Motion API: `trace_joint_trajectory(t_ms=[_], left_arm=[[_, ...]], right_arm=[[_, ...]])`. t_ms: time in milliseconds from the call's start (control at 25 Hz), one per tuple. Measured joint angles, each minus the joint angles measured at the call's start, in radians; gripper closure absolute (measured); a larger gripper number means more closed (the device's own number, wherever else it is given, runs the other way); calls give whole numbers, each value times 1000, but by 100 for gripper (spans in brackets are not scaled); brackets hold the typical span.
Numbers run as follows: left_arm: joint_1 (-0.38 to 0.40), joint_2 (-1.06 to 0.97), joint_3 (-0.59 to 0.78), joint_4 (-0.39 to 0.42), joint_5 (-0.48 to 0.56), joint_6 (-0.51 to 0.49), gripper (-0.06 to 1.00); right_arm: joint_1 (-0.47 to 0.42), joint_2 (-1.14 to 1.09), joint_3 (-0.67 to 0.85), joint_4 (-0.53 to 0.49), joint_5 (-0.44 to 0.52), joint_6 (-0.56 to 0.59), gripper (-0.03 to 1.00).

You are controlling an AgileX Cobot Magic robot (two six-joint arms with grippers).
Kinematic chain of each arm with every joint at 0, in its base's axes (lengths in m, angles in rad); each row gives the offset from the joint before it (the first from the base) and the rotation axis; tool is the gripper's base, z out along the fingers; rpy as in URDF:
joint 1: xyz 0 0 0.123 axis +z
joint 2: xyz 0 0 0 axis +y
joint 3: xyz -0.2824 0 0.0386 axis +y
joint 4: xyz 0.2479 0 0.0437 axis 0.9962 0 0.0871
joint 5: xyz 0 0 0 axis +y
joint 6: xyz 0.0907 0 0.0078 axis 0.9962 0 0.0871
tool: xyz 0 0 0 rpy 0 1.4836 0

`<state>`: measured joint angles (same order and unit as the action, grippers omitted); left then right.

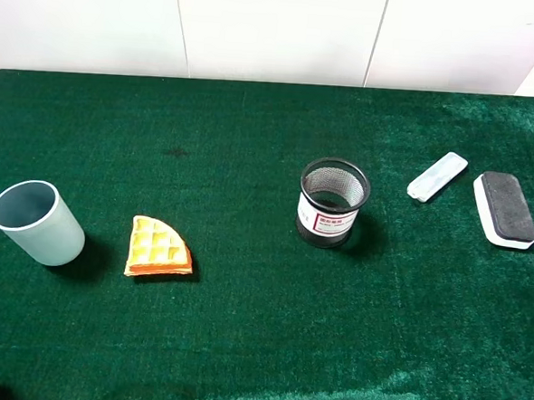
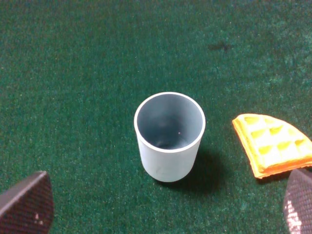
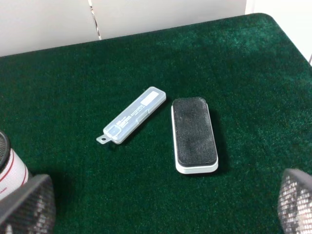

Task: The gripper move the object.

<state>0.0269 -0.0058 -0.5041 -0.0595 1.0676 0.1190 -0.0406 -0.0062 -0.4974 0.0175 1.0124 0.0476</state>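
Note:
The pale blue-green cup (image 1: 37, 222) stands upright and empty at the far left of the green table. In the left wrist view the cup (image 2: 169, 136) sits ahead of my left gripper (image 2: 162, 212). That gripper's two black fingertips (image 2: 27, 204) are spread wide near the frame's corners, apart from the cup and holding nothing. My right gripper (image 3: 161, 207) is also open and empty, with its fingertips (image 3: 295, 201) wide apart over the right side of the table. In the exterior high view both grippers are almost out of view at the bottom edge.
An orange waffle wedge (image 1: 158, 248) lies just right of the cup. A black mesh pen holder (image 1: 332, 202) with a white label stands mid-table. A clear plastic case (image 1: 437, 176) and a black-and-white eraser (image 1: 505, 209) lie at the right, near the table edge.

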Motion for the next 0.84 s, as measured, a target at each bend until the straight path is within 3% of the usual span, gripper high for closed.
trace_joint_trajectory(t_ms=[840], left_arm=[[0, 0, 0, 0, 0, 0, -1]], right_arm=[[0, 0, 0, 0, 1, 0, 27]])
